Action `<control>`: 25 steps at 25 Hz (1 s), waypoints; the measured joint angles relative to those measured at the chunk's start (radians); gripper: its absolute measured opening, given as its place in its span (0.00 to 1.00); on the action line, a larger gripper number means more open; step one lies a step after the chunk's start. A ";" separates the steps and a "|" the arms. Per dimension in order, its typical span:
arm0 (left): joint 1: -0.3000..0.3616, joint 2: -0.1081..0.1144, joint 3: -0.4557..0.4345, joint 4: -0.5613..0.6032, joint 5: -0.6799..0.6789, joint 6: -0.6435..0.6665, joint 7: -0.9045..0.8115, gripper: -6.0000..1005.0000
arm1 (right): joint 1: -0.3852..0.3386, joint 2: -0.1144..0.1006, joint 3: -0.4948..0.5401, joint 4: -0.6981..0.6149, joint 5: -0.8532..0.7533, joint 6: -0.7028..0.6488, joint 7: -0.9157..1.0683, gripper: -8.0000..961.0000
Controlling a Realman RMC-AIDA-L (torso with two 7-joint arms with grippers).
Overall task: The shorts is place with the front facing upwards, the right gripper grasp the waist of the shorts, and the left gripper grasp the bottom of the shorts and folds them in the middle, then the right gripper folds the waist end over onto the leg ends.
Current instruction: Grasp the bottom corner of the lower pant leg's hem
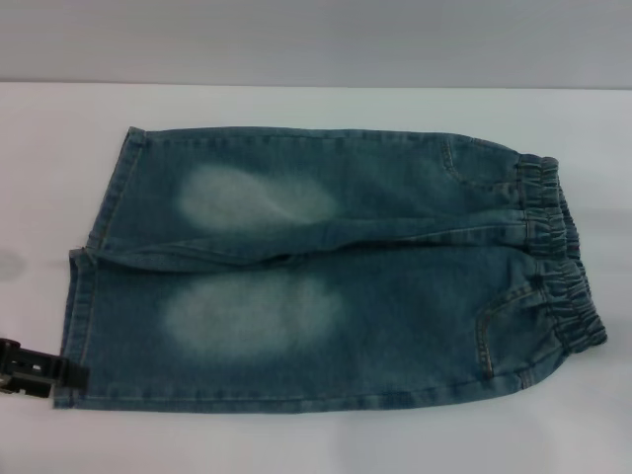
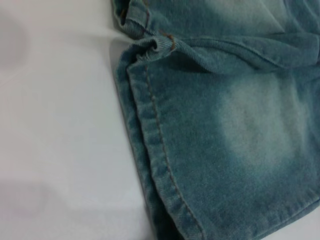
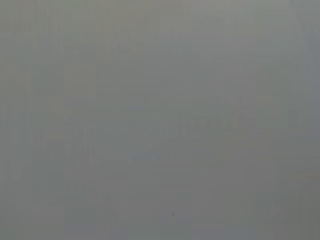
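Observation:
The shorts (image 1: pixel 326 267) lie flat and front up on the white table (image 1: pixel 296 444), blue-green denim with a pale patch on each leg. The gathered elastic waist (image 1: pixel 558 262) points right. The bottom of the shorts (image 1: pixel 77 316), two straight stitched hems, points left. My left gripper (image 1: pixel 59 373) shows as a black piece at the picture's left edge, right at the near leg's hem corner. The left wrist view looks down at close range on that stitched hem (image 2: pixel 160 165) and the gap between the legs. The right gripper is out of view; its wrist view shows only plain grey.
White tabletop surrounds the shorts on all sides, with a wide strip at the left (image 2: pixel 55 125). A grey wall (image 1: pixel 316 39) rises behind the table's far edge.

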 joint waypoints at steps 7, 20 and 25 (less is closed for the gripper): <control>0.001 0.002 0.000 0.000 0.001 0.001 0.000 0.79 | 0.003 -0.001 0.000 0.000 0.000 -0.001 0.000 0.71; 0.000 -0.001 0.000 0.000 0.002 -0.008 0.000 0.79 | 0.016 -0.002 0.000 0.000 -0.001 0.006 0.000 0.71; 0.000 -0.002 0.000 0.000 0.002 -0.011 0.000 0.79 | 0.020 -0.002 0.000 -0.001 0.001 0.008 0.000 0.71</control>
